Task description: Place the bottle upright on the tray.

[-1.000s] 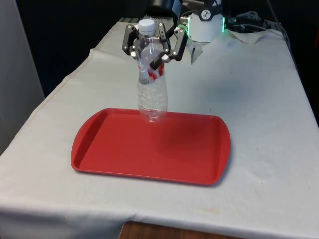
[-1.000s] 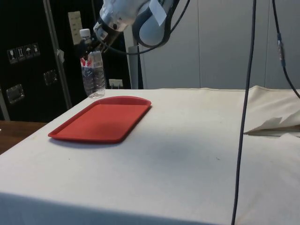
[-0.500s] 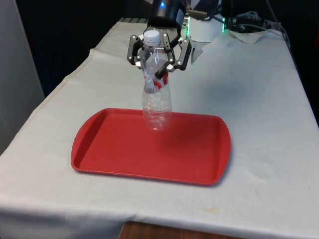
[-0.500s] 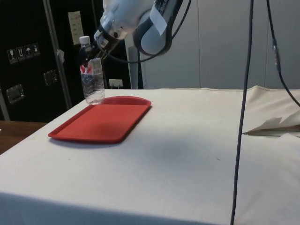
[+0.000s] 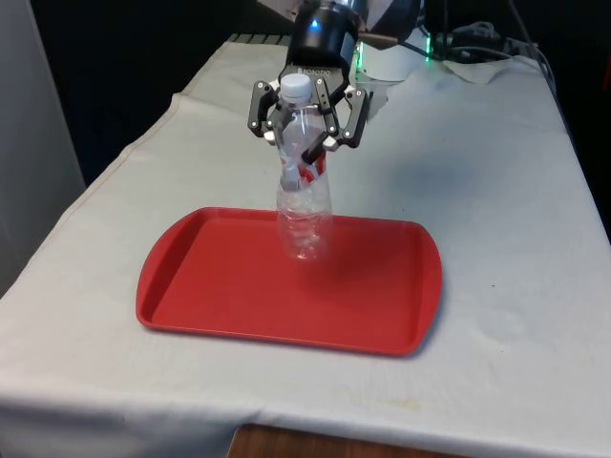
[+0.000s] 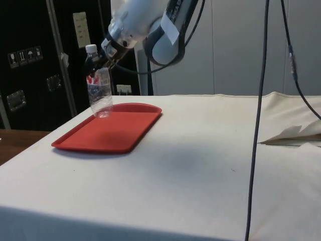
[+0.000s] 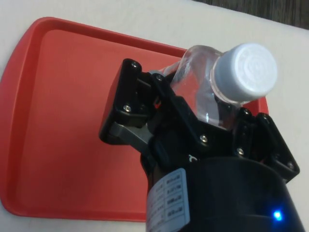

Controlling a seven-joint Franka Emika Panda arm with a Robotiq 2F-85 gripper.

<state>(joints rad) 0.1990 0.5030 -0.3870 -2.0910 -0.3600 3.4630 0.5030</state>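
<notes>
1 clear plastic bottle with 1 white screw cap hangs nearly upright in the black gripper, whose 2 fingers are clamped on its upper body just below the neck. A red patch of label shows on the bottle beneath the fingers, but no writing on it can be read. In the front view the bottle's base sits over the far middle part of the 1 red tray; whether the base touches the tray floor or hovers just above it cannot be told. The side view puts the bottle over the tray's far end, with the gripper closed on it near the cap. From the wrist view the cap points toward the camera, the bottle's shoulder is squeezed between the gripper fingers, and the tray lies below. A small white sticker on the gripper body carries lines of print too small to read. The tray rests on the white cloth, and 1 crumpled fold of cloth lies at the side view's right edge.
</notes>
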